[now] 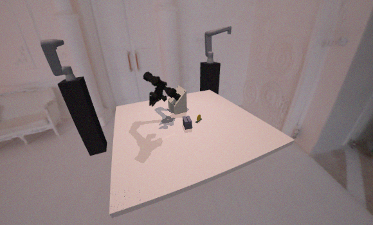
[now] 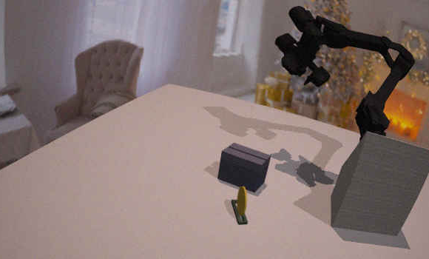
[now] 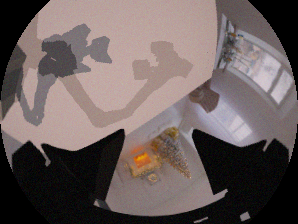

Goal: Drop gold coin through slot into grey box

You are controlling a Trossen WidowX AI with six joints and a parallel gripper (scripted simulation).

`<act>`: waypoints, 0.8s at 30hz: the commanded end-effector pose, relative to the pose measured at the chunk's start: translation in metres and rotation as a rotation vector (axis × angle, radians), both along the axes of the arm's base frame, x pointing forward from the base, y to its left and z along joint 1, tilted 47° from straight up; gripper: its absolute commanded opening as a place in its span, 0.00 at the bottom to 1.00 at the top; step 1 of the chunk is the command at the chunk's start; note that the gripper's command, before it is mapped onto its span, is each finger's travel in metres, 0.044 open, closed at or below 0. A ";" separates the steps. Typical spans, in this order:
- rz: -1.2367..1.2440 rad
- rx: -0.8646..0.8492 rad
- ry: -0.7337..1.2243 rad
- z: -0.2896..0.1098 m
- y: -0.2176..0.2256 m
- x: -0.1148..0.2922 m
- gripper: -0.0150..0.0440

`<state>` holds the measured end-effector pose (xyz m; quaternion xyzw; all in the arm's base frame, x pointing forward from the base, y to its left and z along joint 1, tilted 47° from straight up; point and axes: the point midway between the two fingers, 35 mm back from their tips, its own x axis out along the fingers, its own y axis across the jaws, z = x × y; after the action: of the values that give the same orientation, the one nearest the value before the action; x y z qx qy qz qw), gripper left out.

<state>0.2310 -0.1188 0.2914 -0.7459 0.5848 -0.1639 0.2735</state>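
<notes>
Spanning most of the view, pale worktop (image 2: pixel 95 177), carrying everything. Reared high off a grey pedestal (image 2: pixel 380 185) at the far edge: black arm (image 2: pixel 376 44), jaws (image 2: pixel 302 68) spread wide and pinching nothing, well above the surface. Sat below and toward the near side of those jaws: grey box (image 2: pixel 244 166), slot (image 2: pixel 248 152) running along its lid. Stood just beyond the box, farther again from the jaws: gold coin (image 2: pixel 242 200), upright on edge in its dark-green holder (image 2: pixel 240 214), untouched, thin edge roughly facing the box, so a long descent outward judged necessary, jaws turned to straddle the faces.
</notes>
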 end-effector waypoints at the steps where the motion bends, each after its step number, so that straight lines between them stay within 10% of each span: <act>1: 0.005 0.005 -0.009 -0.001 0.001 0.002 0.89; 9: 0.133 0.308 -0.369 -0.060 0.047 0.064 0.53; 24: -0.052 0.799 -0.839 -0.162 0.118 0.101 0.53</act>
<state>0.3167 -0.0372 0.1849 -0.5825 0.4595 -0.2036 0.6389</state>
